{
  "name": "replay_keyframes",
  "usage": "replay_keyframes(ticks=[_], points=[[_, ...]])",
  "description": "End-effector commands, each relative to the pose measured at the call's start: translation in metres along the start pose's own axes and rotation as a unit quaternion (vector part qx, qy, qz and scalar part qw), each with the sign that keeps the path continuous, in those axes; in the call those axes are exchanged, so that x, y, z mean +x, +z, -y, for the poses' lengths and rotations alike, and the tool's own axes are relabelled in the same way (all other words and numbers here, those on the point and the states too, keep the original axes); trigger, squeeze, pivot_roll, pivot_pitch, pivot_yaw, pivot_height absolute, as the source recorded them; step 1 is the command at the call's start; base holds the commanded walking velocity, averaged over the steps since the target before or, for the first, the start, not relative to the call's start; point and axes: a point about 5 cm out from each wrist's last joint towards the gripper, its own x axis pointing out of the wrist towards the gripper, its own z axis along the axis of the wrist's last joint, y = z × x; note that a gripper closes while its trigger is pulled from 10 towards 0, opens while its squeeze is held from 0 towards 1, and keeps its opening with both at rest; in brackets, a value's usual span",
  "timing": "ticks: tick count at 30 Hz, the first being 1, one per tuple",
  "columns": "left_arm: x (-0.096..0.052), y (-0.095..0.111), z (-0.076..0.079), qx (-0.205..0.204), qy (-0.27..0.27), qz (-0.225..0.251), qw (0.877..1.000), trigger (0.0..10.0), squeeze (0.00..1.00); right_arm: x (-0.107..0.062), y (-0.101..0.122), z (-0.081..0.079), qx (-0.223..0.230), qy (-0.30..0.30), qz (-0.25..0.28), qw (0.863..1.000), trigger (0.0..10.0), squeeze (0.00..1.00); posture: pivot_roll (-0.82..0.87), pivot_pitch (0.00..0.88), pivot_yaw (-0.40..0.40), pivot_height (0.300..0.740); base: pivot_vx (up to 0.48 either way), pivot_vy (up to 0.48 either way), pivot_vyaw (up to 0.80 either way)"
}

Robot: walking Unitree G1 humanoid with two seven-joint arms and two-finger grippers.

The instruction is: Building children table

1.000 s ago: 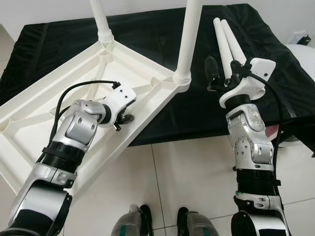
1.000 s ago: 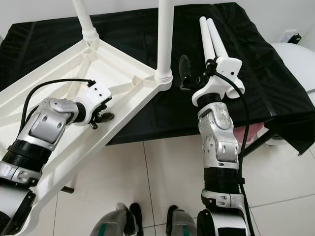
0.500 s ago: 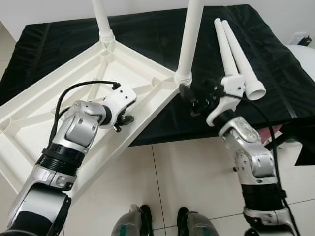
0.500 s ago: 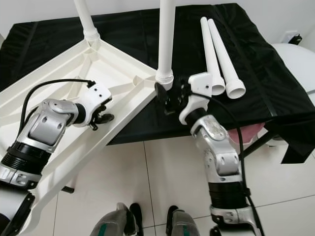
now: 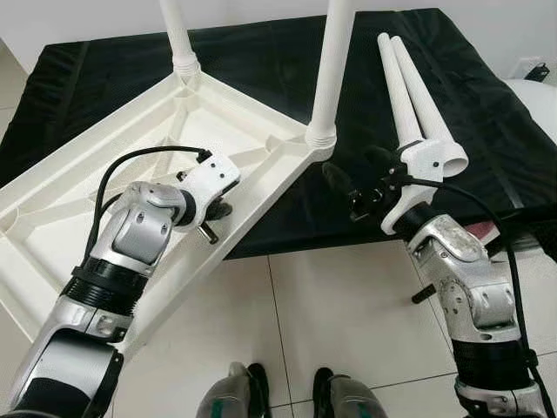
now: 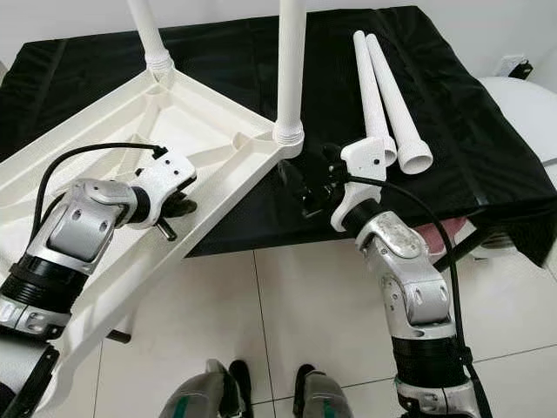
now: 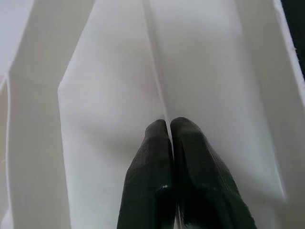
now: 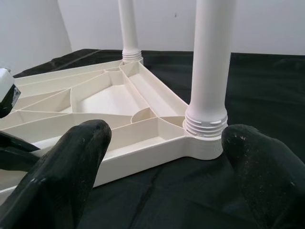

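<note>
The robot's feet (image 5: 287, 396) are standing on the white tiled floor (image 5: 348, 296). The left gripper (image 5: 215, 212) is resting against the ribbed underside of the upturned white tabletop (image 5: 130, 148), its fingers (image 7: 157, 162) closed on a thin rib. The tabletop is lying tilted, its far corners on the black-covered surface (image 5: 261, 61) and its near part overhanging the floor. The right gripper (image 5: 355, 171) is hovering just beside the near fitted leg (image 5: 331, 70), fingers (image 8: 76, 157) spread wide and holding nothing. A second fitted leg (image 5: 177, 35) is standing at the far corner. Two loose legs (image 5: 409, 87) are lying side by side on the black cover, beyond the right gripper.
</note>
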Motion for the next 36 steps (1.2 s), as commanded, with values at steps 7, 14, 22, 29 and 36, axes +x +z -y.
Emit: replay_keyframes(ticks=[7,14,22,29,36], points=[[0.007,0.014,-0.005,-0.001,0.03,0.016,0.999,0.0,0.0,-0.002,0.002,-0.005,0.011,0.009,0.002,1.0,10.0,0.0,-0.1,0.18,0.068,0.74,0.0,0.0,0.0],[0.019,0.031,-0.007,-0.009,0.046,0.036,0.998,0.6,0.0,-0.002,0.003,-0.012,0.021,0.019,0.005,1.0,10.0,0.0,-0.11,0.179,0.073,0.74,0.0,0.0,0.0],[0.033,0.055,-0.023,-0.04,0.104,0.065,0.992,0.0,0.0,-0.003,0.006,-0.024,0.044,0.026,0.015,0.999,10.0,0.0,-0.12,0.172,0.082,0.74,0.0,0.0,0.0],[0.035,0.067,-0.037,-0.068,0.15,0.083,0.983,0.0,0.0,-0.002,0.008,-0.031,0.055,0.038,0.021,0.998,10.0,0.0,-0.13,0.169,0.085,0.74,0.0,0.0,0.0],[0.031,0.077,-0.058,-0.104,0.214,0.097,0.966,0.0,0.0,-0.003,0.009,-0.037,0.062,0.044,0.022,0.997,10.0,0.0,-0.13,0.169,0.091,0.74,0.0,0.0,0.0]])
